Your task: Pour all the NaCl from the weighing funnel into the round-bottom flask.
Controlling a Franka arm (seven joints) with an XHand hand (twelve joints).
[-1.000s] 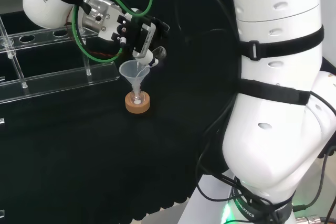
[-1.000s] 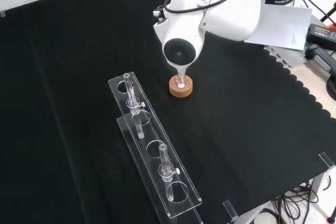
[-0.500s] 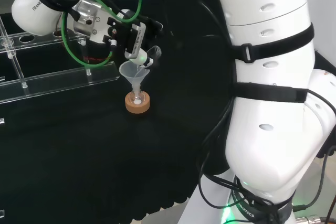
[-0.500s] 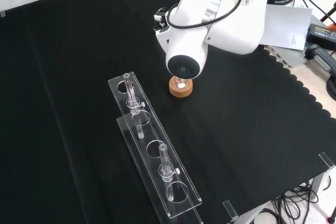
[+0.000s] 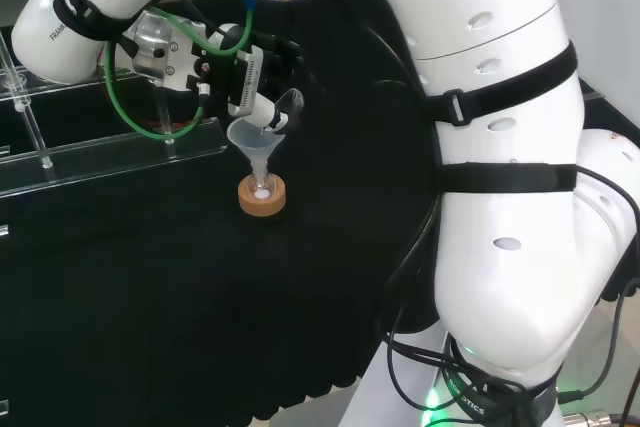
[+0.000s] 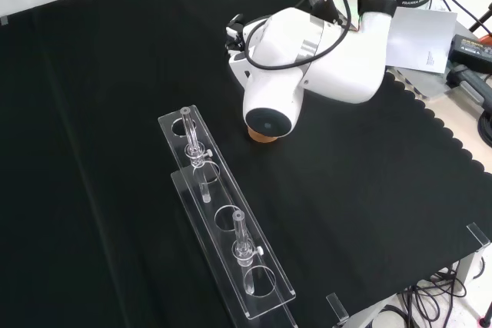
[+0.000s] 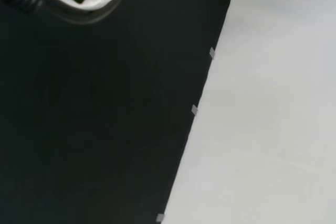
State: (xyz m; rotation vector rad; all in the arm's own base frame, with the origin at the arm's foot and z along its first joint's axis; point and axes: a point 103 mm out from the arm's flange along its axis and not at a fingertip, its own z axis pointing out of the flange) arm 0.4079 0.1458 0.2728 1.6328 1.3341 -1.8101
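In your head view the black and white hand (image 5: pixel 235 67) curls its fingers round the small clear weighing funnel (image 5: pixel 272 115), tipped spout-down just above a clear cone-shaped funnel (image 5: pixel 256 141). That cone stands in the round-bottom flask (image 5: pixel 262 187), which sits on a flat cork ring (image 5: pixel 262 200) on the matte black cloth (image 5: pixel 150 287). Your front view shows the cork ring's edge (image 6: pixel 257 138) under the arm's white link (image 6: pixel 307 55).

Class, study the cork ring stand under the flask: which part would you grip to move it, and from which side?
Grip the cork ring by its round outer wall, probably from the head view's bare lower-right side. The clear funnel stands above it and the hand blocks the top, so coming from above looks poor.
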